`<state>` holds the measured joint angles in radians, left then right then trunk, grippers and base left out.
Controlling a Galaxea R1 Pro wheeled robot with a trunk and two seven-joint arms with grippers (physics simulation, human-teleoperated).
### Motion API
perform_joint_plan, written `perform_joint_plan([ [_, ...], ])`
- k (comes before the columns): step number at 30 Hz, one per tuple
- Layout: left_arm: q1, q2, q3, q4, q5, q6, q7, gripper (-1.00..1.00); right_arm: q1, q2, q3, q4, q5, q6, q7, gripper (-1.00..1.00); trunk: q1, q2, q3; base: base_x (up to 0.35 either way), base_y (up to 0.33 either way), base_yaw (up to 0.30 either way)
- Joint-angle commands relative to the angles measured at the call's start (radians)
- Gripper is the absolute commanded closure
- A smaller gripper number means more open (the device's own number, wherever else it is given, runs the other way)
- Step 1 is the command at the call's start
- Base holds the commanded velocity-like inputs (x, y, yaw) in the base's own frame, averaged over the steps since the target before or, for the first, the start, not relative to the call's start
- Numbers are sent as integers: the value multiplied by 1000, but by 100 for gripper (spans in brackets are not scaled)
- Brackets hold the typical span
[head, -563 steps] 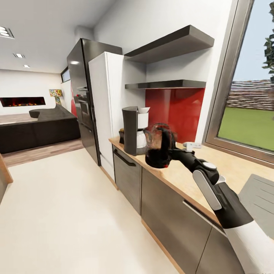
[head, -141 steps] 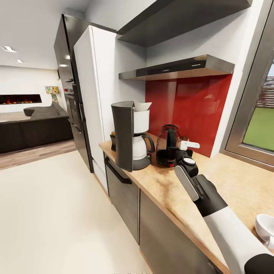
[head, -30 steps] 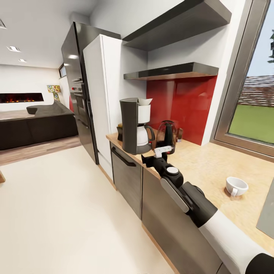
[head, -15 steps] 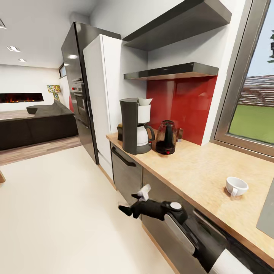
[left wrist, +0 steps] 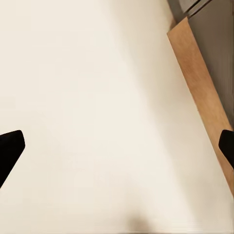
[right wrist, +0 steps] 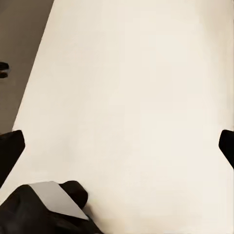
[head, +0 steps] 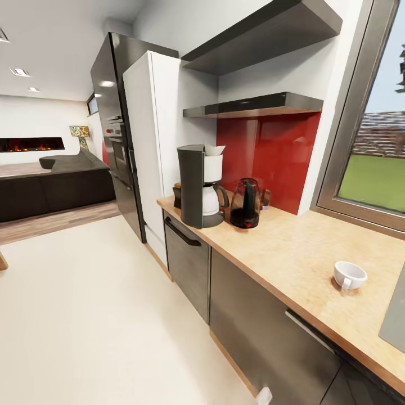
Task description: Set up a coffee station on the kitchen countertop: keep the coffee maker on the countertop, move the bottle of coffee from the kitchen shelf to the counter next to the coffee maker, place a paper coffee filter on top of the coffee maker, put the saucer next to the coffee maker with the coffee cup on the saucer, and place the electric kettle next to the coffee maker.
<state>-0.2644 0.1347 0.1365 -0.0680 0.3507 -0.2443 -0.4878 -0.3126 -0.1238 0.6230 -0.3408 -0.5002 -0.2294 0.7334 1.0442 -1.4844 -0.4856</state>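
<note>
Kettle (head: 246,203) drop-off looks finished. A while back the right arm was carrying it over the table (head: 292,253). A second ago that arm was up by the kettle with nothing in it, and half a second ago it was swinging down past the cabinet fronts (head: 247,304). Now the right gripper (right wrist: 117,146) hangs over the pale floor (right wrist: 146,73) with its fingers spread wide and nothing between them. The left gripper (left wrist: 117,146) is the same: released, empty, pointed at the floor beside a wood-coloured strip along the cabinet foot.

Where the stuff sits in the head view:
- The maker (head: 199,185) is upright near the far end of the table, with the white filter (head: 214,149) poking out of its top.
- The kettle is upright just beside the maker, on the window side.
- The jar (head: 178,194) peeks out from behind the maker on the fridge side, so it's off the shelf (head: 253,105) already.
- The cup (head: 349,275) stands alone, well apart from the maker, toward the near end of the table.

I'd say four of the five items are sorted. What's left is the cup and saucer. I can't make out a saucer under the cup, only a darker patch, so it may need hunting down. With both arms tucked low, my guess is the base is about to roll somewhere.
</note>
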Motion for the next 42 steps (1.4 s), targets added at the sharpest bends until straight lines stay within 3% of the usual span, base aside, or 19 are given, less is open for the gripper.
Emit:
perform_joint_plan([
  [1,-1,1,8,4,-3,-1,-10,-100,2,-2,7,95,-20,-28,4,-100,0,-1,-1,0,0,0],
  [4,-1,4,8,10,-4,-1,-12,-100,5,-9,7,208,-33,-45,6,-100,0,-1,-1,0,0,0],
  [9,-1,5,8,16,-4,-1,-13,-100,6,-12,7,260,-36,-50,3,-100,0,-1,-1,0,0,0],
  [22,-1,5,7,17,-4,-1,-11,-100,6,-1,12,276,-36,-44,10,-100,0,-1,-1,0,0,0],
  [28,-1,5,6,17,-4,-1,-8,-100,6,1,12,276,-37,-44,11,-100,0,-1,-1,-6,1,-246],
  [42,-1,5,6,17,-4,-1,-8,-100,6,2,12,277,-33,-45,10,-100,0,-1,-1,-197,117,-78],
])
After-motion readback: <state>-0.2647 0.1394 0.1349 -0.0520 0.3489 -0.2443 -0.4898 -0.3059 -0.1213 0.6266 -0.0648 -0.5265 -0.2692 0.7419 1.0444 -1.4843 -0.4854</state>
